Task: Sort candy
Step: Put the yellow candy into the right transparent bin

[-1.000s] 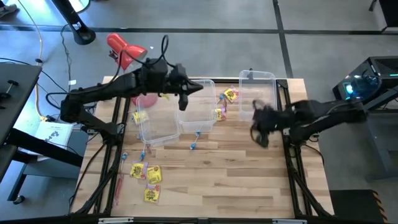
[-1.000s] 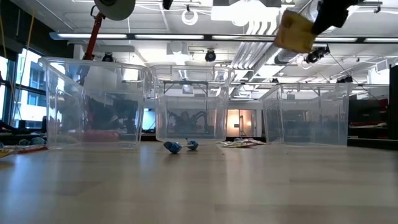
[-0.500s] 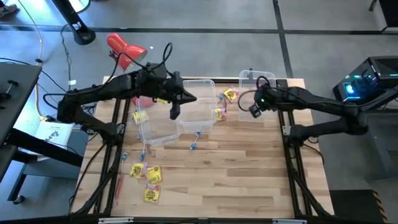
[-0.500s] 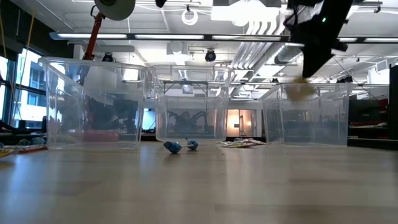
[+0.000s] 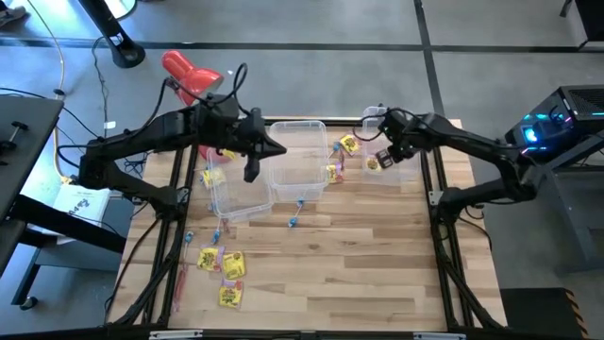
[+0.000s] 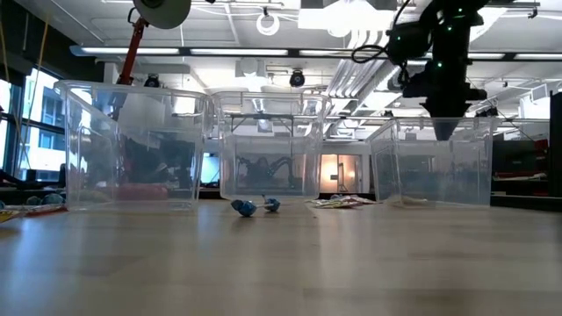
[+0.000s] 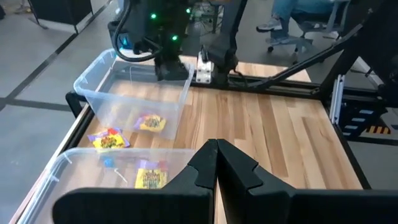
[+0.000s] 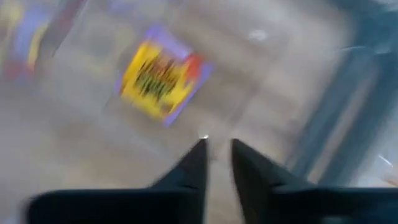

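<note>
My right gripper (image 5: 385,156) hangs open over the right clear bin (image 5: 404,119), fingers pointing down (image 6: 443,130). A yellow packet (image 8: 158,74) lies flat on that bin's floor just below it (image 5: 374,162). My left gripper (image 5: 250,172) is shut and holds nothing, hovering over the gap between the left bin (image 5: 236,200) and the middle bin (image 5: 300,179); its fingertips meet in the left wrist view (image 7: 216,146). Two yellow packets (image 5: 349,144) (image 5: 333,173) lie on the table between the middle and right bins. Blue pieces (image 5: 293,222) rest near the middle bin.
Near the table's left front lie three yellow packets (image 5: 226,269), blue pieces (image 5: 217,232) and red sticks (image 5: 179,283). The left bin holds a yellow packet (image 5: 212,177). A red lamp (image 5: 189,76) stands behind the far left corner. Bare wood (image 5: 359,264) spans the near right.
My right gripper swung from the table's right side toward the far edge, to above the right bin, and let go of the yellow packet, which fell and now lies on the bin's floor. My left gripper drifted toward the table's left, staying shut.
</note>
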You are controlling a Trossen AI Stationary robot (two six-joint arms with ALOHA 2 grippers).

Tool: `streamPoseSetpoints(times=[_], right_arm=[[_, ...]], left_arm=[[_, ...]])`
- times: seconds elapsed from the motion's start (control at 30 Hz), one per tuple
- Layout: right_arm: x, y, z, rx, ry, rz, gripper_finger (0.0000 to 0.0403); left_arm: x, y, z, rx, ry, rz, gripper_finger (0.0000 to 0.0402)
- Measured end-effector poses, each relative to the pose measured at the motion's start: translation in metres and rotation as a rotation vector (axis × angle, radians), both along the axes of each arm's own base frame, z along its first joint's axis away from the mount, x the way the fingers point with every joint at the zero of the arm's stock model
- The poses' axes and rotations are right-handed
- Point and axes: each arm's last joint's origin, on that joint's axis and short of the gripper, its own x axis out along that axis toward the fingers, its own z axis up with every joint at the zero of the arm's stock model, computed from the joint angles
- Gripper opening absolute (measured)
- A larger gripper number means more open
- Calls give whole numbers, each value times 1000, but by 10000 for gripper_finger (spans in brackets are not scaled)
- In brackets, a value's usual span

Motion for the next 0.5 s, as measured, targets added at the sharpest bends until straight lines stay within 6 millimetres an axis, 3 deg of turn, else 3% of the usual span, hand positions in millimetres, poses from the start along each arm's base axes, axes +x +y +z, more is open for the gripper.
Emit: streamPoseSetpoints(times=[0.07,0.5], right_arm=[[3,6,-3,34,42,69,14],[-16,44,3,198,255,77,1]], left_arm=[[1,-1,-3,10,22,-11,0],[3,-5,-7,37,64,-19,0]])
